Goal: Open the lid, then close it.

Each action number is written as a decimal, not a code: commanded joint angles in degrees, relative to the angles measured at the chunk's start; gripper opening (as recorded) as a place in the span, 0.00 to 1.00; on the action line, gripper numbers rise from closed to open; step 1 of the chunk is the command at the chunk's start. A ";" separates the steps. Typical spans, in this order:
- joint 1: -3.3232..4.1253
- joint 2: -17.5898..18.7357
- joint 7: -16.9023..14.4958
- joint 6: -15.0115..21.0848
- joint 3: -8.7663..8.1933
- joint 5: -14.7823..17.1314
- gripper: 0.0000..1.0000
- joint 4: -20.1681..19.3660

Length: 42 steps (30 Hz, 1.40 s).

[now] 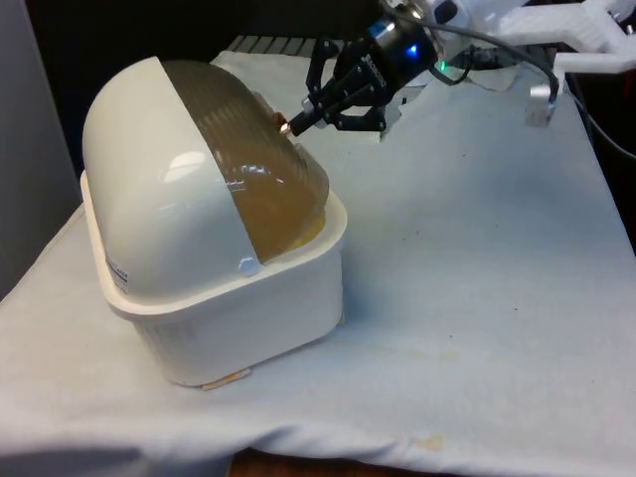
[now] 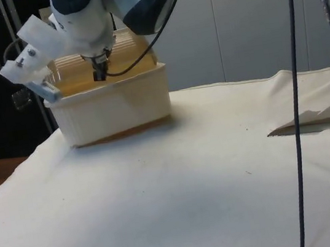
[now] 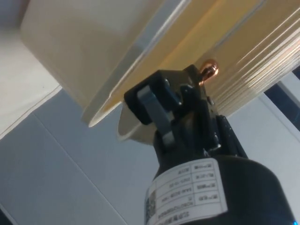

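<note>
A white bread box [image 1: 248, 318] stands at the front view's left, its domed translucent brown lid [image 1: 248, 149] rolled down over the opening. A thin yellowish gap shows above the base rim. A small copper knob [image 1: 286, 125] sits on the lid's far side. My black gripper [image 1: 296, 121] reaches in from the robot's side, fingers together, tips against the knob and not around it. In the wrist view the knob [image 3: 208, 71] shines just past the gripper [image 3: 180, 86], against the ribbed lid [image 3: 253, 61]. In the side view the gripper [image 2: 99, 71] hangs over the box [image 2: 113, 106].
White cloth spreads wide on the front view's right [image 1: 477, 258]. A raised fold in the cloth [image 2: 313, 120] lies at the side view's right. A dark cable [image 2: 293, 110] hangs there. A grey panel [image 1: 30, 149] stands beside the box.
</note>
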 commanded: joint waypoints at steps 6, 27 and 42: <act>-0.17 -0.97 -1.15 -0.06 -0.92 -0.40 0.00 0.97; -0.23 -1.83 -1.95 0.11 -4.07 -0.46 0.00 3.95; -0.46 -3.72 -1.60 1.03 -6.19 -1.38 0.00 4.70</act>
